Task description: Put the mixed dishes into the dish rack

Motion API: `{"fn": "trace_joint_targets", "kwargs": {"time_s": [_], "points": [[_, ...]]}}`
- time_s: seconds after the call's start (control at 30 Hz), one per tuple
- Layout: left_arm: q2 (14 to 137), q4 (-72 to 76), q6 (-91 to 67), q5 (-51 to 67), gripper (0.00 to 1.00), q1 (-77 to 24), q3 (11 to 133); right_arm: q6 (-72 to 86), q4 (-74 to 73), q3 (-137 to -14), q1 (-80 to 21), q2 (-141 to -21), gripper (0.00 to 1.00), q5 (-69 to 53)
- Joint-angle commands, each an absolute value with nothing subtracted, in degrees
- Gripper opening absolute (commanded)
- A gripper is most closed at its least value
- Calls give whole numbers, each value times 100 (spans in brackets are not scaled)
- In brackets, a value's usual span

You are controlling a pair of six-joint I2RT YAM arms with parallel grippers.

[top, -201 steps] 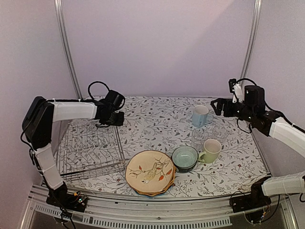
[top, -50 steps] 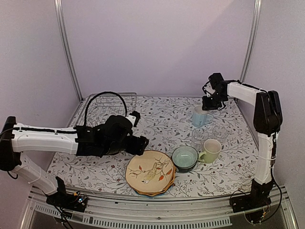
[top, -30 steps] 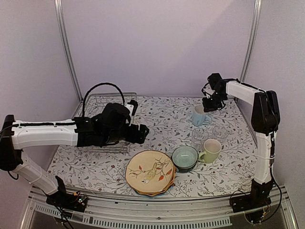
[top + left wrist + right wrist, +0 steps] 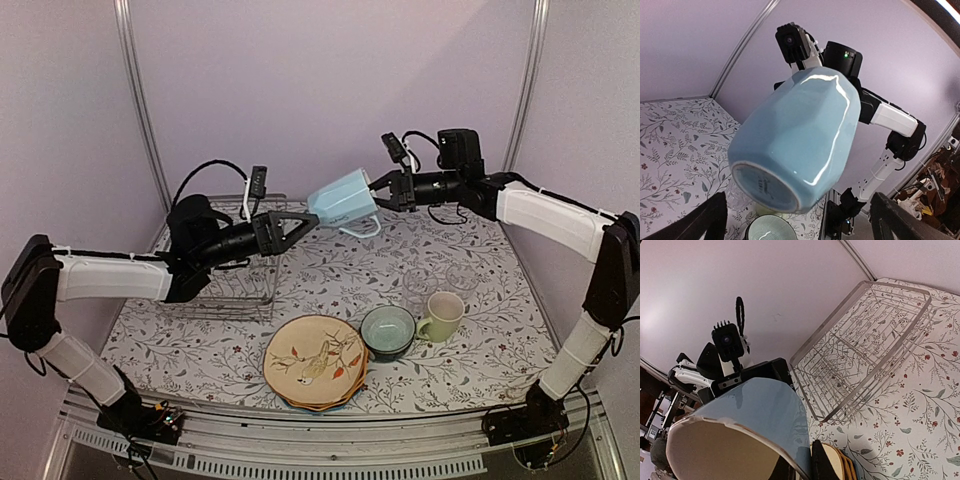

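Note:
The light blue mug (image 4: 343,205) hangs in mid-air over the back of the table, tipped on its side. My right gripper (image 4: 383,190) is shut on its rim. In the right wrist view the mug's rim (image 4: 735,440) fills the lower left, with a dark finger (image 4: 822,462) against its wall. My left gripper (image 4: 303,228) is open, and the mug's base (image 4: 765,187) sits just ahead of its wide jaws. The dish rack (image 4: 243,292) lies on the table under the left arm, also seen as wire rows (image 4: 865,340). Stacked plates (image 4: 315,362), a teal bowl (image 4: 388,330) and a yellow-green mug (image 4: 443,315) stand at the front.
A clear glass (image 4: 420,285) stands behind the bowl, with another glass (image 4: 463,275) to its right. Metal frame posts (image 4: 138,100) rise at the back corners. The floral tablecloth (image 4: 330,265) covers the table between rack and dishes.
The right gripper has lifted the blue mug off the table and carried it left, tipped sideways. The left arm has risen from beside the plates and turned toward the mug with jaws fully open.

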State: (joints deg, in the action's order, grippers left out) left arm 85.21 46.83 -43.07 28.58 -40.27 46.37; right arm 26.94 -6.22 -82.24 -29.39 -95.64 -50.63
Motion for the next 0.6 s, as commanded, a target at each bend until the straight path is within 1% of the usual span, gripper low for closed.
{"fn": "trace_joint_targets", "kwargs": {"time_s": [0.0,0.1,0.3,0.57], "points": [[8928,5661,-4749,3355,100,-3991,4785,3430,723,-8195,-3093,-9388,0,-5740],[9080,5981,-4860,3429,100,-3999,4848,3779,1127,-8069,-3141,-9425,0,-5928],[9210,6299,-4907,3576,100,-4060,5007,3964,1291,-8013,-3226,-9539,0,-6022],[9250,6230,-4582,3744,100,-4133,5204,4169,1488,-7979,-3276,-9661,0,-6178]]}}
